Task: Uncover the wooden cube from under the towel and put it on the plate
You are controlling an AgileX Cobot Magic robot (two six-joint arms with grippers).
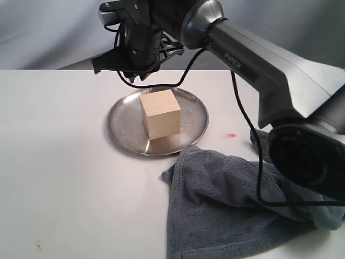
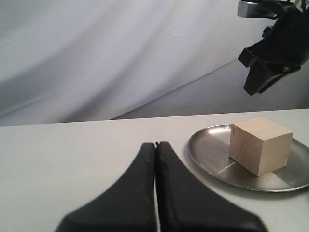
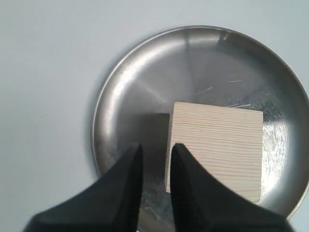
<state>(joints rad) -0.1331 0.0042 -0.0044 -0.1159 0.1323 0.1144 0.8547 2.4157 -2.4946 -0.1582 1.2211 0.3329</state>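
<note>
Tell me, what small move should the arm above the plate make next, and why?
Probably raise the right gripper clear and pull it back. The wooden cube sits on the plate, free of that gripper, and the towel lies crumpled beside the plate, so nothing seems left to grasp.

Open passage across bare table (image 1: 54, 162) left of plate (image 1: 119, 135). Overhead above wooden cube (image 1: 160, 114) blocked by right gripper (image 1: 135, 69); near-right rim crowded by towel (image 1: 226, 205).

Exterior: raised, angled down across the desk (image 1: 64, 162), mid-range.
Left wrist: low, near-level, facing the plate (image 2: 207, 154) from the side.
Right wrist: close overhead, facing straight down.
Shared: plate and wooden cube (image 1: 160, 114), all three.
</note>
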